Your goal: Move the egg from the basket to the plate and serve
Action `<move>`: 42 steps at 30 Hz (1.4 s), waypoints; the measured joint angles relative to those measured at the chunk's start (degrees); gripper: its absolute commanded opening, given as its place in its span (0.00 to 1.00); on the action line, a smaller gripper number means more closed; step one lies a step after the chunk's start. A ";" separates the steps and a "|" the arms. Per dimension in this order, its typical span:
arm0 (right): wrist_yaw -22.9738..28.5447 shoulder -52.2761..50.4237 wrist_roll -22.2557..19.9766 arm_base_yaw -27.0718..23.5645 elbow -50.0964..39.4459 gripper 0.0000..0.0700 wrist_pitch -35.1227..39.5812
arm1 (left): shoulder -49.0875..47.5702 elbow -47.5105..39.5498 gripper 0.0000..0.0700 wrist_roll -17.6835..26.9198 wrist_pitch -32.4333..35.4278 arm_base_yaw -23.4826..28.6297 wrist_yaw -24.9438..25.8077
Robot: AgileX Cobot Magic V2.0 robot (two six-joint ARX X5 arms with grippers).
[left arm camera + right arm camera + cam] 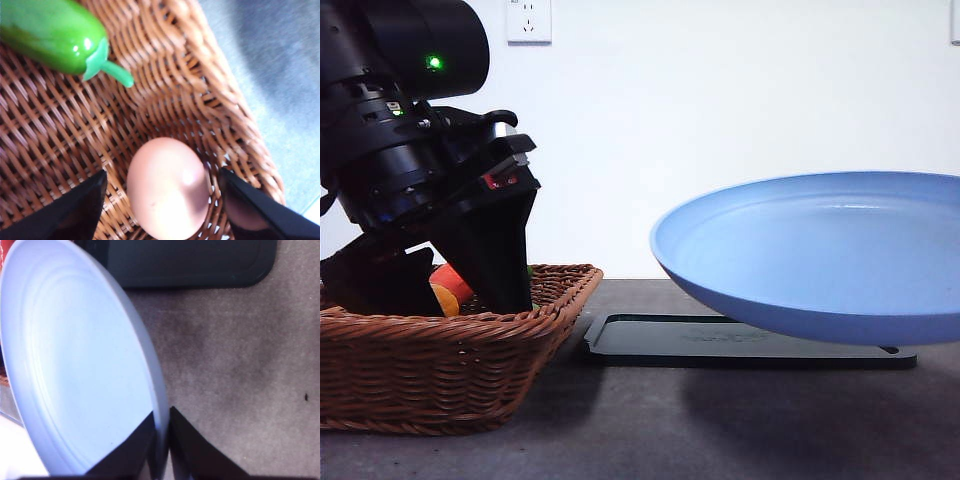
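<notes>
The large round light-blue plate (pixel 820 255) hangs tilted above the flat black tray (pixel 740 340), its rim pinched by the right gripper (pixel 162 440), while the dark-brown woven wicker basket (pixel 440 370) holds the small pinkish-brown egg (pixel 167 187) between the left gripper's (pixel 162 202) spread fingers.

A plain white wall (pixel 720 100) with a white socket (pixel 528 20) rises behind a dark grey table (pixel 650 430), evenly lit, soft shadows falling across its top.

basket (pixel 165 95): I see brown woven wicker, rough
egg (pixel 167 187): smooth, faint sheen
plate (pixel 820 250): smooth matt blue
table (pixel 250 365): dull grey, mottled
</notes>
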 measured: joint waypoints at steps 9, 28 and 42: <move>0.00 0.00 -0.02 0.00 0.00 0.00 -0.02 | 0.53 0.12 0.37 0.14 -0.37 -0.03 -0.01; 0.00 0.00 -0.16 0.00 0.00 0.00 -0.09 | 0.67 9.48 0.27 2.23 -14.71 0.02 -0.15; -2.97 3.59 0.09 0.13 0.00 0.00 -0.87 | 0.74 23.85 0.27 0.93 -4.75 -10.43 10.95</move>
